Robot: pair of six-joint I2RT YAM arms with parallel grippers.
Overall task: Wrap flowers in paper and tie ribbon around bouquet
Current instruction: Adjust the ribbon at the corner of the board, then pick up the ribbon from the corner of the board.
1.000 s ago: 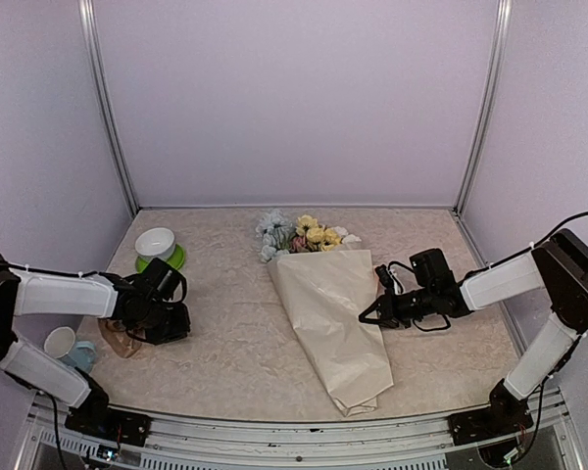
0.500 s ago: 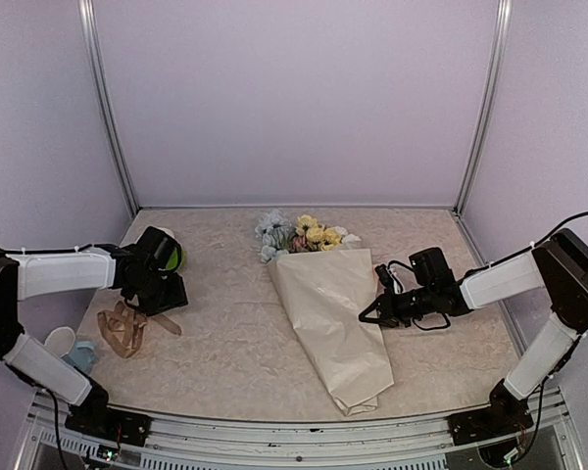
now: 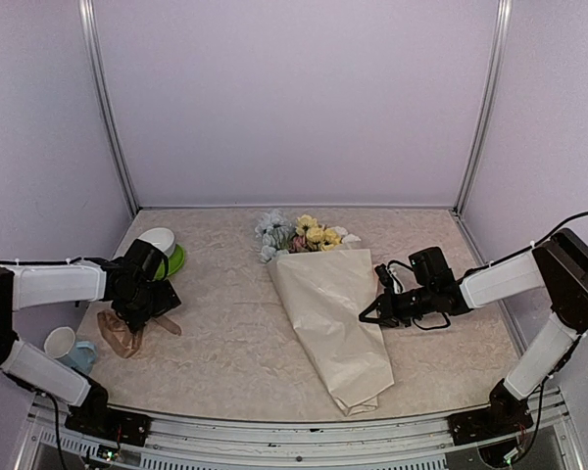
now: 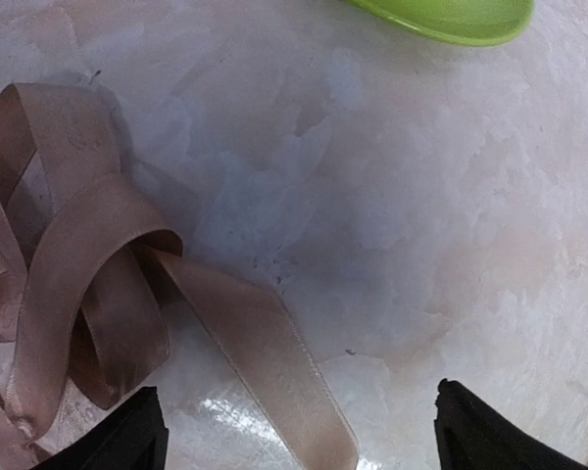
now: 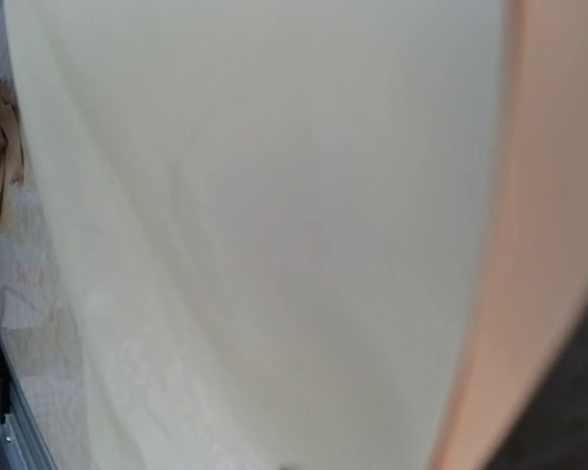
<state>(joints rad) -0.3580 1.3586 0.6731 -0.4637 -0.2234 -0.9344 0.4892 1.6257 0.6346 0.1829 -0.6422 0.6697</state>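
Note:
The ribbon [image 3: 121, 334] [image 4: 93, 284] lies in loose tan loops at the table's left. One flat tail of it runs out between my left gripper's fingertips [image 4: 142, 436]. My left gripper [image 3: 140, 311] [image 4: 299, 436] hangs just above it, open, holding nothing. The flowers [image 3: 304, 235] stick out of the top of the beige paper [image 3: 333, 313] [image 5: 274, 235], which is rolled into a cone in the middle of the table. My right gripper [image 3: 367, 315] is shut and rests against the cone's right edge. Paper fills its wrist view and hides the fingers, so a pinch cannot be told.
A white bowl [image 3: 156, 241] sits on a green plate [image 3: 175, 259] [image 4: 451, 18] just beyond the left gripper. A white cup [image 3: 59, 343] and a pale blue item [image 3: 82, 357] stand at the near left edge. Purple walls close three sides.
My left gripper went from shut to open; the ribbon still lies in a pile. The left arm lifted off and shifted slightly. The right arm has not moved.

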